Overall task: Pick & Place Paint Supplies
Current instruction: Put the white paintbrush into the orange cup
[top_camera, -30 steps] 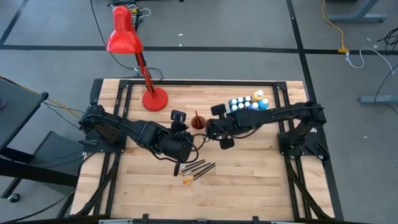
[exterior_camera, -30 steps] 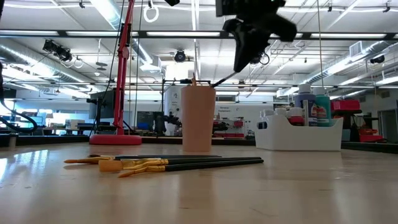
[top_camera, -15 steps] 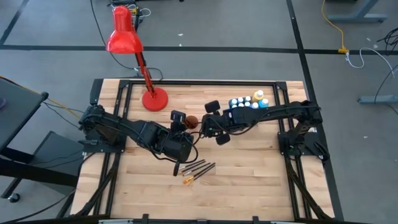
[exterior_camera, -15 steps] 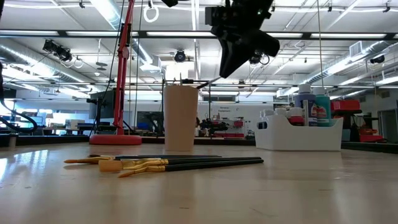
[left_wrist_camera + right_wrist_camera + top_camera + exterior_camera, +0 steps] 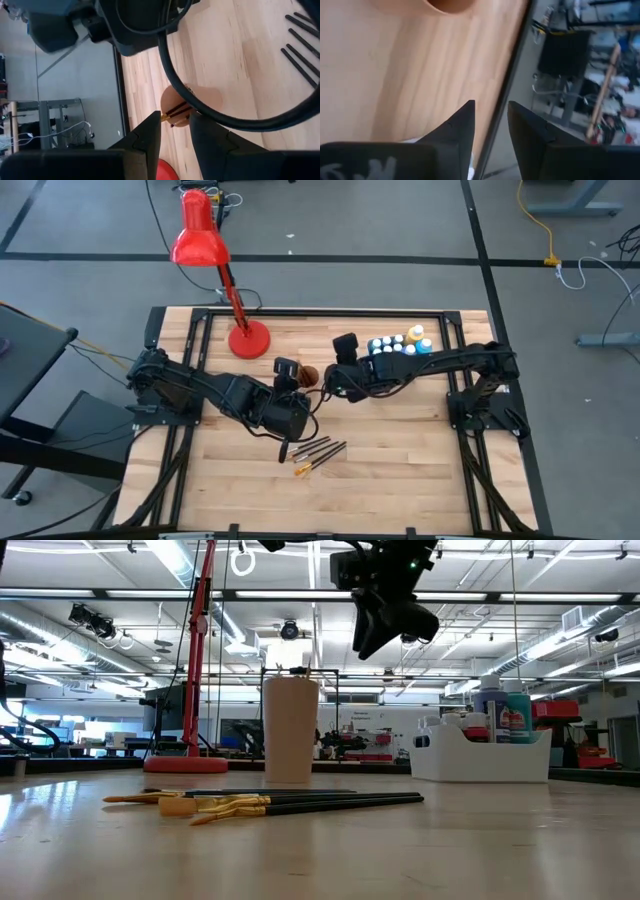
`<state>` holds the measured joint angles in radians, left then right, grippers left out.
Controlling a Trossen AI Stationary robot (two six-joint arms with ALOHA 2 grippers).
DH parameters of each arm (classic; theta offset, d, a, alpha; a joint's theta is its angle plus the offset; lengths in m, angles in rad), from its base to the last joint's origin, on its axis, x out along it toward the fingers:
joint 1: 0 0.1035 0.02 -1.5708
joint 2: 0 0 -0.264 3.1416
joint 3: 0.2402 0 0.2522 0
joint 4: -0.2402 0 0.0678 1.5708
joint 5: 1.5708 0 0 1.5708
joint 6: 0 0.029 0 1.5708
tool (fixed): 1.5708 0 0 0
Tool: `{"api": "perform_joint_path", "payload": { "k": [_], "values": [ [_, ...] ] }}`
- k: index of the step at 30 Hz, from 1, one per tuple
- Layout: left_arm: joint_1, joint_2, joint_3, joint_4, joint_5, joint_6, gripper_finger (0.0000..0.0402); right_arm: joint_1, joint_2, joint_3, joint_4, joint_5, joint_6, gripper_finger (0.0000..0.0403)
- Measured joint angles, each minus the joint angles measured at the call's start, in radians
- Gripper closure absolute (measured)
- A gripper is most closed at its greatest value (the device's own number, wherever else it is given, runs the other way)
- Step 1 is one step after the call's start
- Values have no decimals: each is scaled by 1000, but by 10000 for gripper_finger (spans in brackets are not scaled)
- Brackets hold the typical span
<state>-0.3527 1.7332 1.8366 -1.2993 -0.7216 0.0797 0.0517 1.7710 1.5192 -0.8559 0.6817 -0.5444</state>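
High view puts the right gripper (image 5: 333, 380) in the air just beside the small orange cup (image 5: 310, 374). In the right wrist view its fingers stand a narrow gap apart with nothing between them, only bench, the black frame edge and grey floor beyond. The left gripper (image 5: 296, 388) sits on the cup's other side, also narrowly parted and empty. Through its gap I see two dark-handled brushes (image 5: 175, 111) leaning inside the cup.

The loose paintbrushes (image 5: 318, 451) lie in a fanned bundle on the bench nearer the front edge, handles apart, orange-yellow ends together. I judge them light and stiff but thin and smooth, likely to roll or pivot in the fingers. I would pinch one across mid-handle, picking off the outermost so its neighbours do not lift with it. Lying flat, they leave little room under the fingertips.

The paint bottles (image 5: 398, 345) stand packed in the white tub (image 5: 480, 755) at the far right. They look small, rigid and light, and are best gripped by the body below the cap.

The cup looks tall and easy to tip, and both arms crowd it. The red lamp (image 5: 215, 255) stands well clear at the back left.
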Motion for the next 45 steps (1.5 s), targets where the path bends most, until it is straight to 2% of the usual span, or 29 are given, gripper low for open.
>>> {"api": "perform_joint_path", "payload": {
  "k": [2, 5, 10, 13, 17, 20, 24, 27, 33, 35, 38, 41, 45],
  "values": [
    [0, 0, 0, -6, -1, -47, 290, 11, -6, 0, -15, 33, 48, 284],
    [0, -6, -2, -99, -11, -204, 290, 35, -22, 0, -76, 34, 149, 292],
    [-20, -90, -110, -191, -197, -497, 290, 92, -110, 0, -209, 33, 334, 302],
    [-46, -152, -222, -118, -215, -580, 290, 130, -179, -4, -265, -40, 458, 304],
    [-111, -231, -402, 110, -202, -618, 290, 201, -291, -89, -203, -94, 550, 304],
    [-173, -275, -552, 321, -200, -619, 290, 261, -377, -228, -62, -91, 595, 304],
    [-239, -289, -734, 672, -199, -617, 290, 324, -460, -457, 255, -115, 612, 304],
    [-268, -279, -854, 958, -166, -598, 290, 348, -475, -613, 551, -159, 587, 305],
    [-300, -277, -1084, 1396, -58, -613, 290, 353, -443, -843, 1062, -316, 540, 305],
    [-309, -276, -1137, 1473, -32, -607, 290, 353, -433, -895, 1203, -330, 546, 305],
    [-313, -268, -1194, 1526, 3, -621, 290, 352, -426, -959, 1323, -330, 555, 305],
    [-316, -232, -1226, 1566, 22, -669, 290, 352, -426, -1003, 1382, -316, 565, 305],
    [-322, -119, -1230, 1593, 78, -737, 290, 351, -426, -1040, 1400, -294, 606, 305]
  ]
}}
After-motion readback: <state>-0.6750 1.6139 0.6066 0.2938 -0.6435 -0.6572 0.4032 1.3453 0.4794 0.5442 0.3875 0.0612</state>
